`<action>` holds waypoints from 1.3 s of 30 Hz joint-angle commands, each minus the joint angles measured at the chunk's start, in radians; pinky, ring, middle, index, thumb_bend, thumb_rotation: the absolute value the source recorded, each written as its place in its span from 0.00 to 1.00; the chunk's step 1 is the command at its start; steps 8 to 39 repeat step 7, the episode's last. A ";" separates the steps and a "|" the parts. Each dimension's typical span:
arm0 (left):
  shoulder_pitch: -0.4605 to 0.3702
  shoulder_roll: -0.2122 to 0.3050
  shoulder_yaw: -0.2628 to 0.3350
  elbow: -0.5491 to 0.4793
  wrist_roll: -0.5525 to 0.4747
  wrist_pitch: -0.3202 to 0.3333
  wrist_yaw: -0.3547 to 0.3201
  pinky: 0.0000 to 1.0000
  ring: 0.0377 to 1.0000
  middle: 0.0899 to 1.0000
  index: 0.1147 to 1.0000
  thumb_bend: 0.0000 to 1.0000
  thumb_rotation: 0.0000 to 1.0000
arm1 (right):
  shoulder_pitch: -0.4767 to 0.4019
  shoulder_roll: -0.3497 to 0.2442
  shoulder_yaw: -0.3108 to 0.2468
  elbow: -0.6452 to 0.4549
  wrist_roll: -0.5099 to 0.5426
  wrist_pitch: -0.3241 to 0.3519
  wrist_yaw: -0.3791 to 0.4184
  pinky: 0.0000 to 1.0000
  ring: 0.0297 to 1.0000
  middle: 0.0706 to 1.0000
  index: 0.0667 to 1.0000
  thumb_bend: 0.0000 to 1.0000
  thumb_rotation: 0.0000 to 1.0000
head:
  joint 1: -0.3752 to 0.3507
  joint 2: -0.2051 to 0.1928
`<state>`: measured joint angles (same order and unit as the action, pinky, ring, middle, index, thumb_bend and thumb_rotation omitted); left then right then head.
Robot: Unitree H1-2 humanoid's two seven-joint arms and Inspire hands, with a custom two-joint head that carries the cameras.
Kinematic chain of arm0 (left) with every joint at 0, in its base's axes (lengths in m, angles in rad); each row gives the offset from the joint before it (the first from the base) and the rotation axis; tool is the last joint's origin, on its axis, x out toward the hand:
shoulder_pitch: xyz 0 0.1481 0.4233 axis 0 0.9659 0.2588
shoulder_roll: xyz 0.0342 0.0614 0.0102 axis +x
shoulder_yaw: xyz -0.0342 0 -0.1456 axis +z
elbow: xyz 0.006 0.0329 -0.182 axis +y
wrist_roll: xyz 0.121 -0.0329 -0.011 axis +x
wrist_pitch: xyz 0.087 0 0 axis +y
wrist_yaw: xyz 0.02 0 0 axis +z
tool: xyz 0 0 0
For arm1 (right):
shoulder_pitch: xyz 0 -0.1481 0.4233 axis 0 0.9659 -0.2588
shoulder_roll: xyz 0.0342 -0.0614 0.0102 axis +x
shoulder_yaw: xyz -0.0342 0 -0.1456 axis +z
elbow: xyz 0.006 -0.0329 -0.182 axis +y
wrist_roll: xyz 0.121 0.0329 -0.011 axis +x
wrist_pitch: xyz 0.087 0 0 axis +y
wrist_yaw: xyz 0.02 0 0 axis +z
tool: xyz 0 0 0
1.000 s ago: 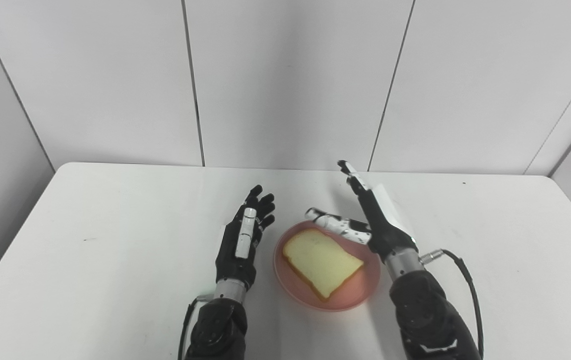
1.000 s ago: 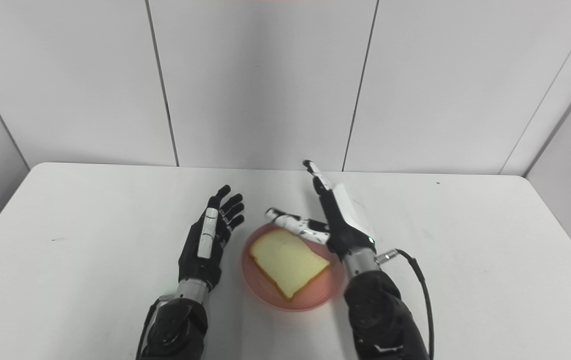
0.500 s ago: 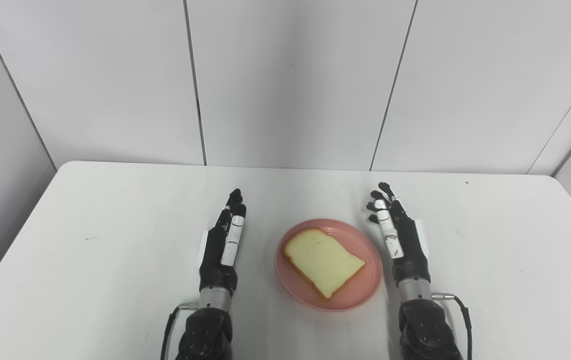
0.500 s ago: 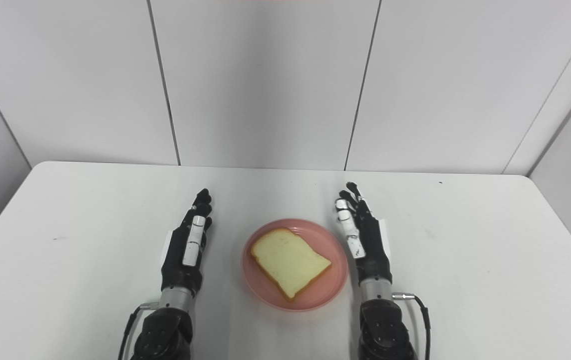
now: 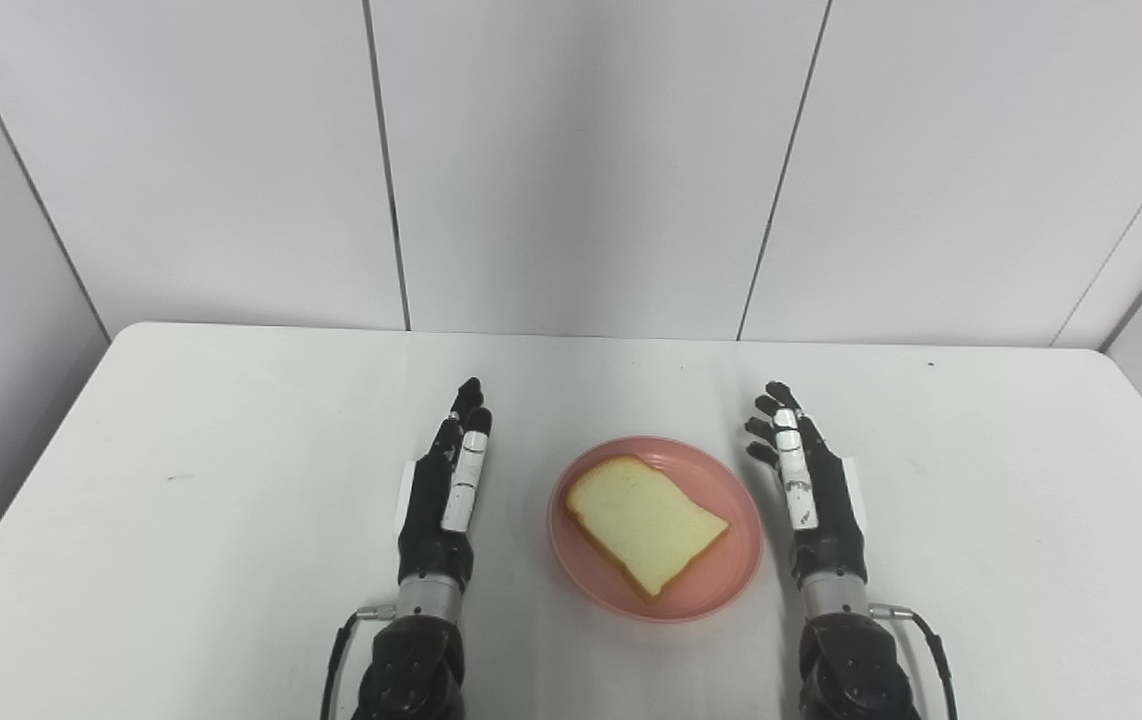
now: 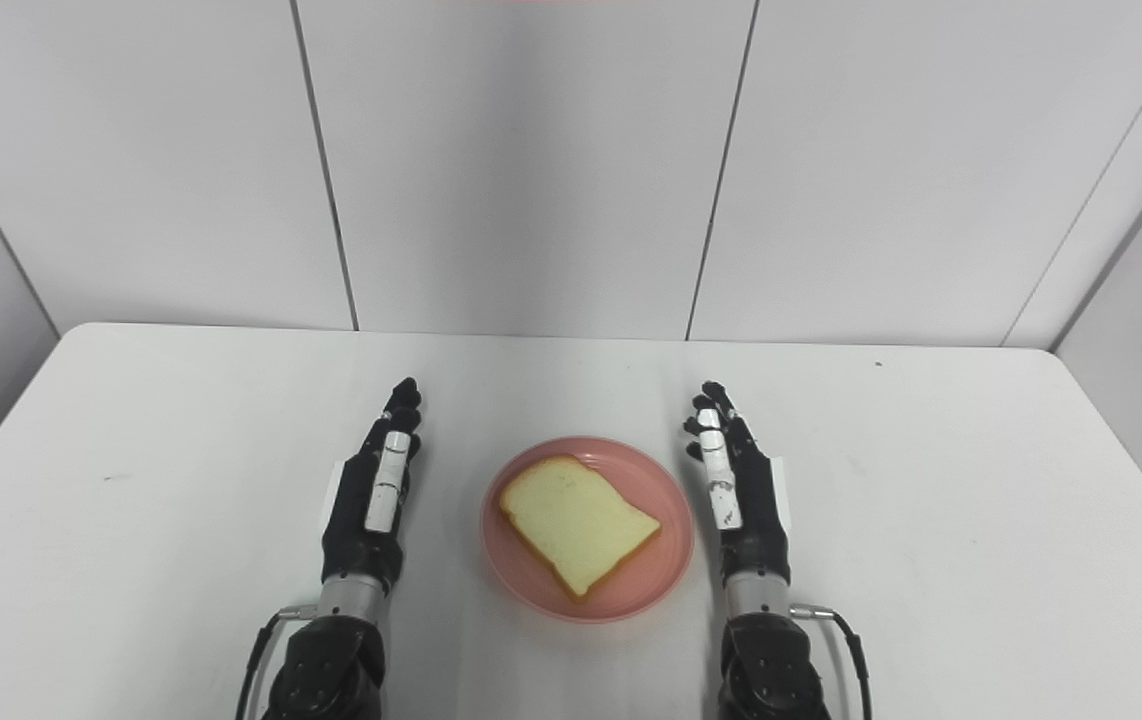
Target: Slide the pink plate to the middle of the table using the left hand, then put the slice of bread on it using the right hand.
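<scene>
Lying flat on the plate point(image 5: 731, 575), the bread point(image 5: 646, 524) sits between both sets of fingers, touching neither. Left hand point(image 5: 441, 500) and right hand point(image 5: 816, 500) rest spread and empty on the counter point(image 5: 181, 560). Bread looks light, soft, crushable; hold its edges gently.

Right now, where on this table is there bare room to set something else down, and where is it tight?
The table is bare left of the left hand, right of the right hand, and behind the pink plate toward the wall. It is tight in the narrow strips between the plate, which carries the bread, and each open hand.
</scene>
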<state>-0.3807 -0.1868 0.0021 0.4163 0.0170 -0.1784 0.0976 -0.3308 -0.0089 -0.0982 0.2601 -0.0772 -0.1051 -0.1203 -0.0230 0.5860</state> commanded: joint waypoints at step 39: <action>-0.011 -0.001 -0.005 -0.033 -0.008 0.009 -0.006 1.00 0.99 0.96 0.88 0.78 0.86 | -0.016 -0.012 0.023 -0.037 -0.012 -0.024 -0.001 0.80 0.81 0.84 0.84 0.74 1.00 | -0.008 0.006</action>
